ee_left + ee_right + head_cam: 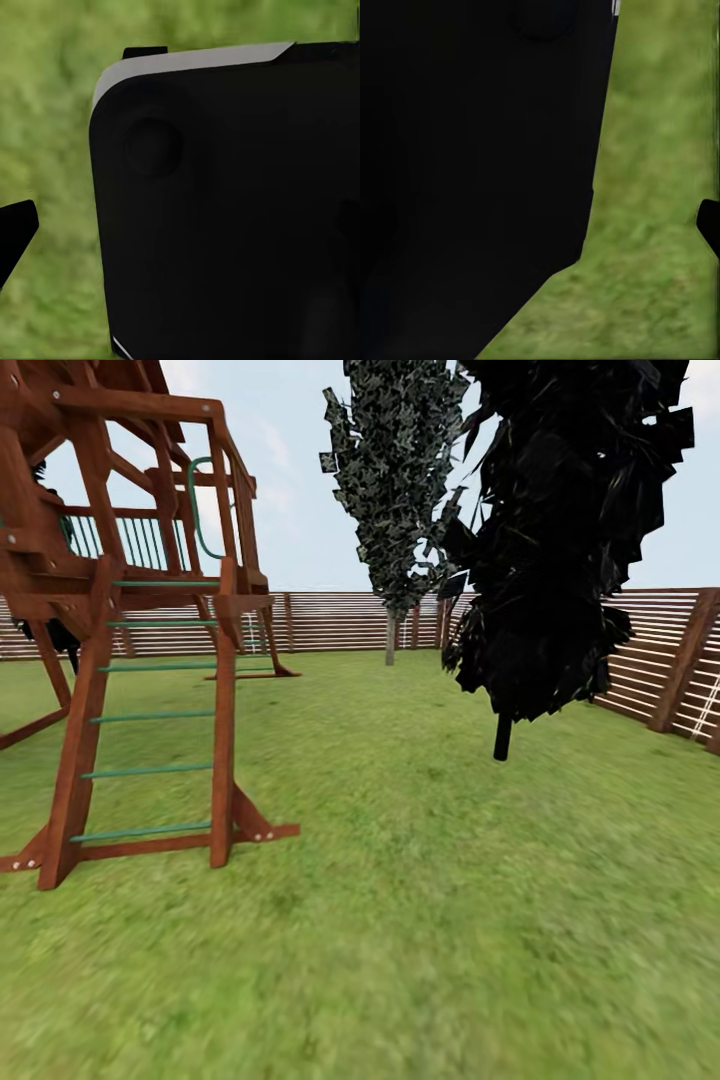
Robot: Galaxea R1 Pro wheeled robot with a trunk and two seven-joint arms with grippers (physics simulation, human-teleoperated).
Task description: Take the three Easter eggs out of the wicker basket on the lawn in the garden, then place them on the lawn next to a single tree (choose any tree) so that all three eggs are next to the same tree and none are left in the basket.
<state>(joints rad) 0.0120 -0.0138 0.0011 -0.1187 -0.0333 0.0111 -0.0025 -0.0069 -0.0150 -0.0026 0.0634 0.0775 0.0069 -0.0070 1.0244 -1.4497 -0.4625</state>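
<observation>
Green lawn (430, 920) fills the lower frame, the wooden play tower (140, 620) upper left, a black conifer (560, 540) upper right, and the pale-trunked tree (392, 490) top centre by the slat fence (330, 620). Eggs and basket aren't visible, so progress is probably early but unclear. Dark housings block both wrist views; I cannot tell either claw's state.

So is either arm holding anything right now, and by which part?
It cannot be told: each wrist view shows a dark robot body over the lawn, with no egg visible.
</observation>
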